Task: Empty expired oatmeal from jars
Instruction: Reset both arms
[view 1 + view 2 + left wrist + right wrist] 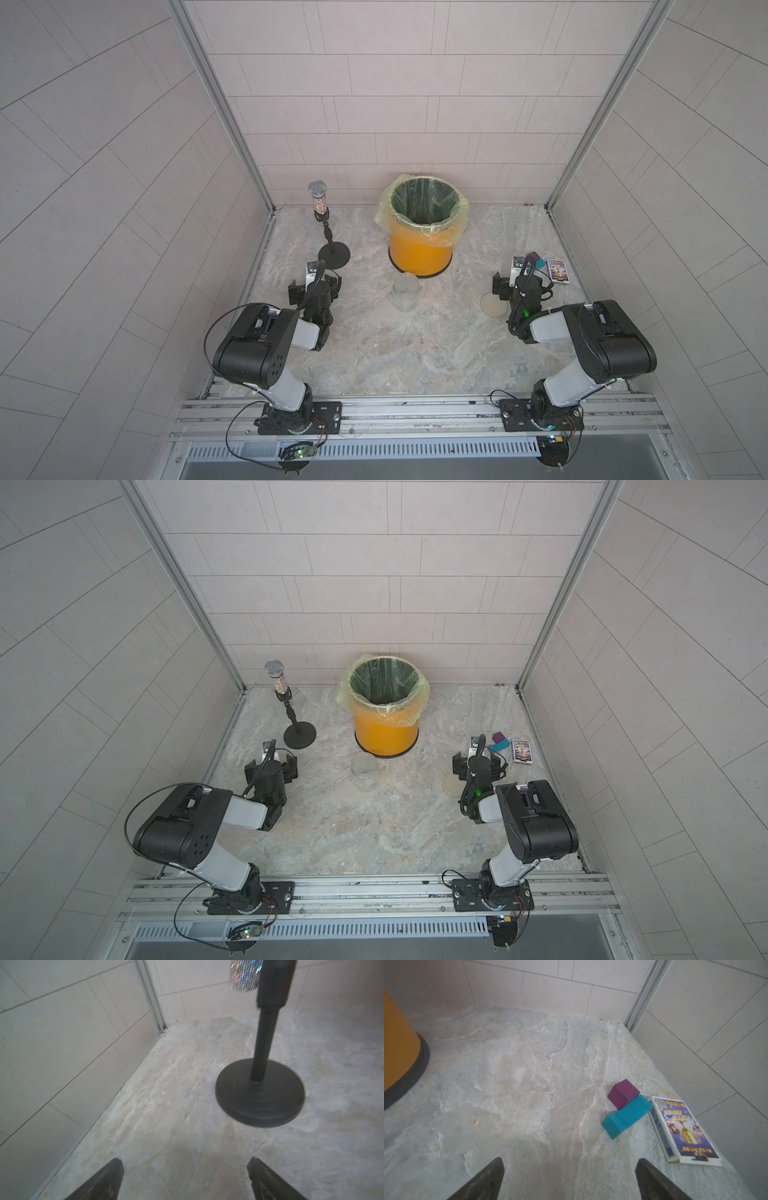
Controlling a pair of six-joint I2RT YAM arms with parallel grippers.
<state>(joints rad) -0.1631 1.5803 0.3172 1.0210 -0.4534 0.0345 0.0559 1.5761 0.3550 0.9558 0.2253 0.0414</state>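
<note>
The clear glass jar [405, 291] [364, 771] stands upright and uncovered on the stone table, just in front of the bin. Its round cream lid [494, 306] [452, 786] lies flat to the right, beside my right arm. No oatmeal shows through the glass; the jar looks empty. My left gripper [314, 286] [185, 1162] hovers open over bare table, left of the jar, with nothing between its fingers. My right gripper [521, 284] [570, 1161] is also open and empty, to the right of the lid. Neither wrist view shows the jar.
An orange bin [419, 253] [396, 1043] with a yellowish liner stands at the back centre. A microphone on a black stand [333, 255] [259, 1093] is near my left gripper. A purple block [623, 1094], a teal block [626, 1119] and a card box [683, 1130] lie by the right wall.
</note>
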